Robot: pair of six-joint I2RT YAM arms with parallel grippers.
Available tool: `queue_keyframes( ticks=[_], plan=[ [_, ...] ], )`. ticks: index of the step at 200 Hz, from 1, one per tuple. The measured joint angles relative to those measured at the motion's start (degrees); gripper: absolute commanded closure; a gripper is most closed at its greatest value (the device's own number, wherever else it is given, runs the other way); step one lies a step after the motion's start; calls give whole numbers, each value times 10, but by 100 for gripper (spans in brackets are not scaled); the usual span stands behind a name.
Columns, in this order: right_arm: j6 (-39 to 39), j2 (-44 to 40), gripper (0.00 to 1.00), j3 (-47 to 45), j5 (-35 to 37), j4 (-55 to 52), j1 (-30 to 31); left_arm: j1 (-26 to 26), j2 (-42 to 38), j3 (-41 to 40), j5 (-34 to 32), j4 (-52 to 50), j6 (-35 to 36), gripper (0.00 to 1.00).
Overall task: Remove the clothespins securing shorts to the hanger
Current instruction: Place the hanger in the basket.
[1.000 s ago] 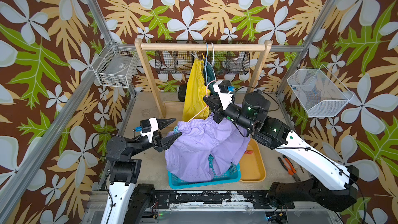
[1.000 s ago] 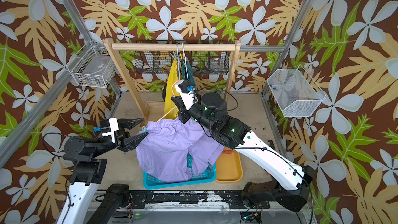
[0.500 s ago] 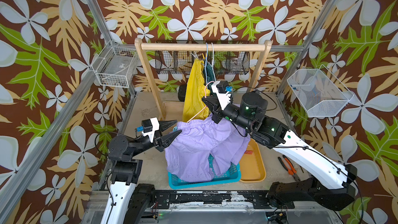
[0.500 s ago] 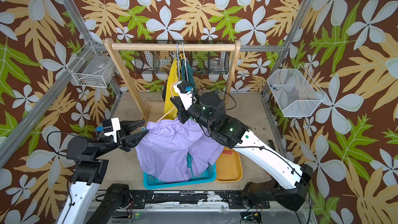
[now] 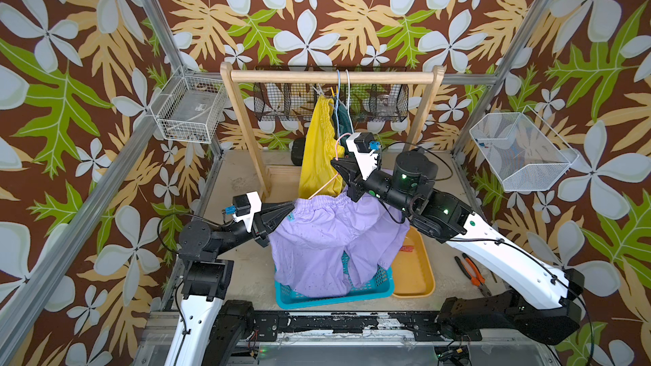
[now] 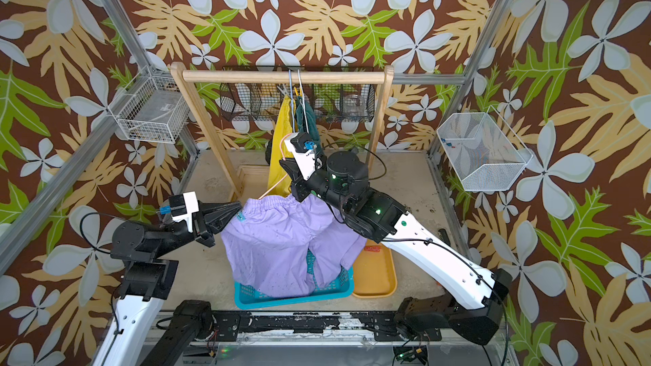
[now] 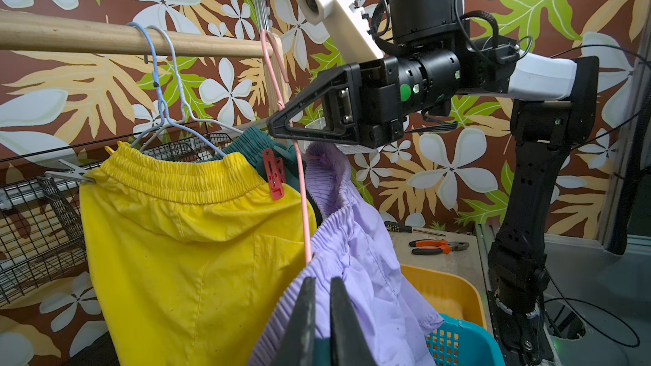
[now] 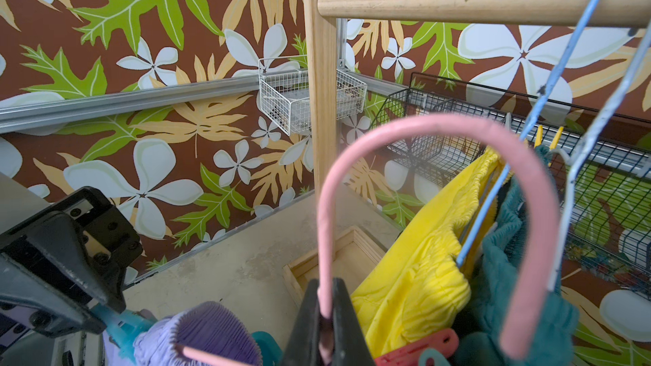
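Observation:
The lilac shorts [image 5: 331,241] [image 6: 281,241] hang from a pink hanger [image 8: 422,124] above the basket. My right gripper [image 5: 340,167] [image 8: 326,285] is shut on the hanger's neck, just under its hook. My left gripper [image 5: 289,212] [image 7: 321,281] is shut on a teal clothespin [image 5: 291,217] [image 8: 118,322] at the left end of the lilac waistband. Yellow shorts [image 5: 318,146] and teal green shorts [image 5: 344,117] hang on the wooden rail [image 5: 331,77]. A red clothespin [image 7: 274,174] clips the yellow waistband.
A teal basket [image 5: 334,297] sits under the lilac shorts, with a yellow tray [image 5: 415,276] to its right holding a red-pink clothespin [image 5: 407,248]. Orange-handled pliers [image 5: 472,272] lie on the table. Wire baskets [image 5: 186,110] [image 5: 521,149] hang on the side walls.
My left gripper has shut on the teal clothespin. The right gripper has kept its hold on the pink hanger.

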Motion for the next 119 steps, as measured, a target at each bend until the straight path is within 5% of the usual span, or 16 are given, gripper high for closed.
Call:
queue_keyframes(
  ticks=[82, 119],
  plan=[
    [7, -6, 100, -43, 9, 20, 0, 0, -24, 7, -66, 0, -9, 100],
    [15, -16, 100, -61, 19, 26, 0, 0, -58, 4, -156, 3, -32, 100]
  ],
)
